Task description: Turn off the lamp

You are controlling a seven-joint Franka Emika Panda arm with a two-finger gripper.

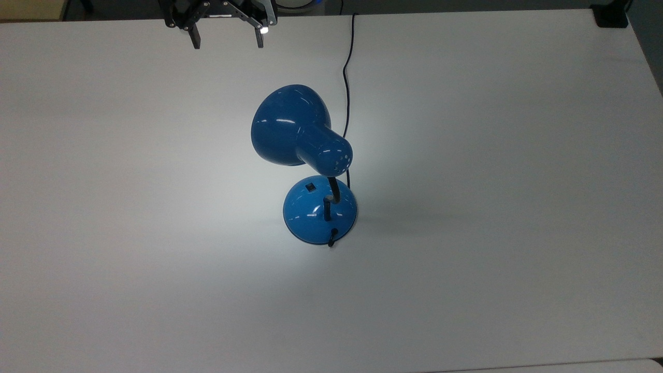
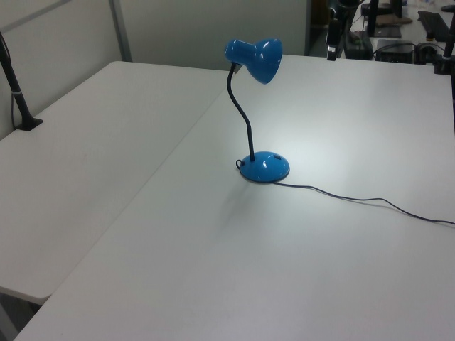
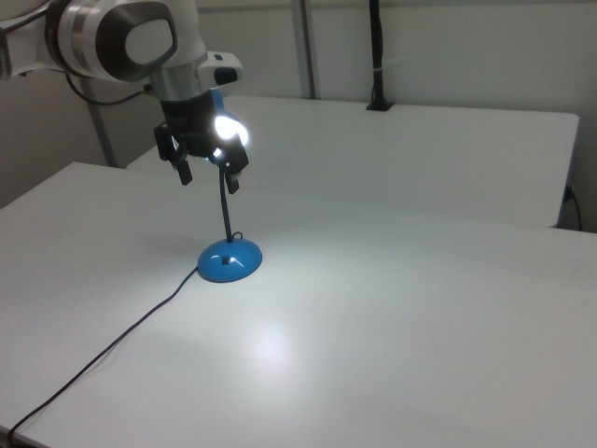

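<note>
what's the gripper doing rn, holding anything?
Gripper: open, holding nothing, up at the top view's far table edge, well clear of the blue desk lamp, which is lit.

Lamp (image 1: 303, 135) is on — bright pool on the white table (image 1: 518, 155) around its base, fading to dimmer grey at the edges. Right view: bulb glare blows out behind the gripper (image 3: 208, 174). Soft shadows, glossy highlights on the shade.
</note>
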